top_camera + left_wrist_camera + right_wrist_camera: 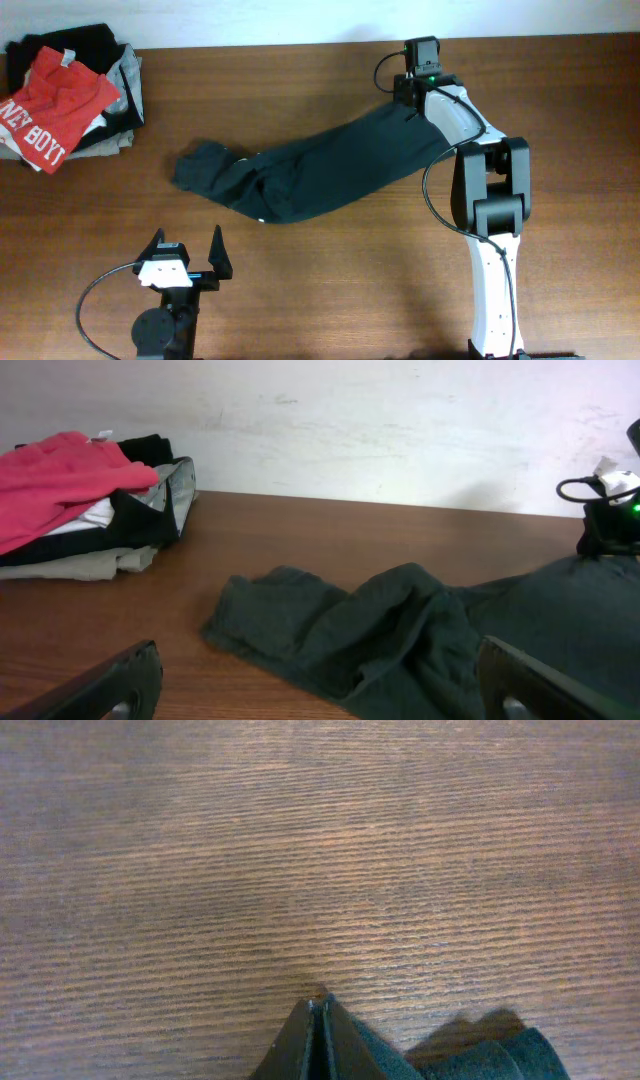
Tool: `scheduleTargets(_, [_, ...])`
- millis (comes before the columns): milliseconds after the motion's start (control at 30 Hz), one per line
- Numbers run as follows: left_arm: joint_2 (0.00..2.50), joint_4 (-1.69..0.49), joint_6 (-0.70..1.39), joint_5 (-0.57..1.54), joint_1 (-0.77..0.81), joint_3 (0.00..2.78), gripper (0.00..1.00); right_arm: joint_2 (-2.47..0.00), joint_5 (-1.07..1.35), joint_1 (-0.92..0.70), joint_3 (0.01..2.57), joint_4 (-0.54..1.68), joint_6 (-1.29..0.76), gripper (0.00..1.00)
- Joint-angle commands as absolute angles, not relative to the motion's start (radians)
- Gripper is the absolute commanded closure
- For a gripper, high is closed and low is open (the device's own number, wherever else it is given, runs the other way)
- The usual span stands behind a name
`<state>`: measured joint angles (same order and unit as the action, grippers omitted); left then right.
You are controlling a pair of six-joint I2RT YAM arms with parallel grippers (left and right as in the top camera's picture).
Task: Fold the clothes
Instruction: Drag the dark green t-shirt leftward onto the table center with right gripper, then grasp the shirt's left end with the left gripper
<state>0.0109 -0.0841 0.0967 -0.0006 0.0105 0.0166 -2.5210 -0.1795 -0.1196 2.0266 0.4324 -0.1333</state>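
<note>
The dark blackish-green T-shirt (310, 170) lies bunched and stretched in a long diagonal band across the table, with its plain side showing. Its right end runs up to my right gripper (418, 95) near the far edge. In the right wrist view the fingers (318, 1020) are pressed together, with dark cloth (500, 1060) right beside them. My left gripper (186, 250) is open and empty at the near side, a little in front of the shirt's left part. In the left wrist view the crumpled shirt (420, 630) lies between and beyond the open fingers (325, 700).
A pile of folded grey and black garments (115, 85) with a red shirt with white lettering (55, 100) on top sits at the far left corner; the pile also shows in the left wrist view (80, 510). A pale wall runs behind the table's far edge.
</note>
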Motion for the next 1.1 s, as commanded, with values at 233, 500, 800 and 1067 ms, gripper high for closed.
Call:
scheduleTargets(233, [0.007, -0.084, 0.084, 0.004, 0.006, 0.009, 0.01, -2.293, -0.355, -0.123, 2.064, 0.735, -0.255, 0.96])
scheduleTargets(500, [0.007, -0.083, 0.084, 0.004, 0.006, 0.009, 0.01, -2.01, -0.374, -0.123, 2.064, 1.196, -0.309, 0.96])
scheduleTargets(800, [0.007, -0.084, 0.084, 0.004, 0.006, 0.009, 0.01, -2.011, -0.288, -0.123, 1.927, 1.381, -0.317, 0.96])
scheduleTargets(1067, [0.007, 0.012, 0.086, 0.285, 0.006, 0.009, 0.01, -2.011, -0.212, -0.122, 1.757, 1.271, -0.439, 0.96])
